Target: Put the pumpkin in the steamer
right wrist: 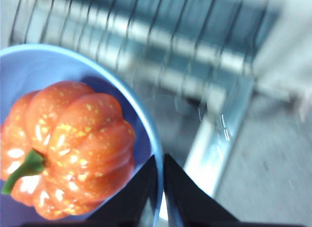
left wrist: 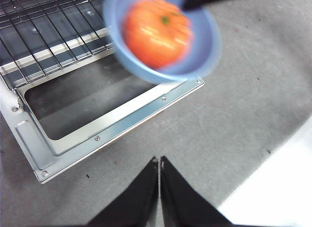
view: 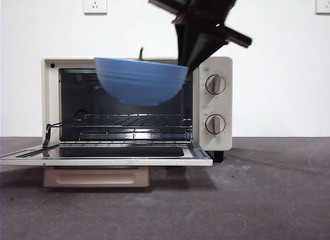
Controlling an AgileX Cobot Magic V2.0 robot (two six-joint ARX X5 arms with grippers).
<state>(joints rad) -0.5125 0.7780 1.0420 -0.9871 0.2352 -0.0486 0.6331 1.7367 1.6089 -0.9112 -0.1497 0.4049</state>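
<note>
Sketchy hold imo: the bowl (view: 140, 81) hangs off the right gripper (right wrist: 158, 188), pinched at one rim spot only, so it could tip before clearing the steamer (view: 136, 103) opening. The pumpkin (right wrist: 68, 146), glossy orange with a green stem, sits just left of those jaws. The left gripper (left wrist: 159, 163) waits pressed together.

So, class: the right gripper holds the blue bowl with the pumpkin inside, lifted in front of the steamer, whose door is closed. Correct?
Not quite: the steamer door is open, folded down flat, as the front view shows. The right gripper does hold the blue bowl with the pumpkin inside, lifted.
</note>
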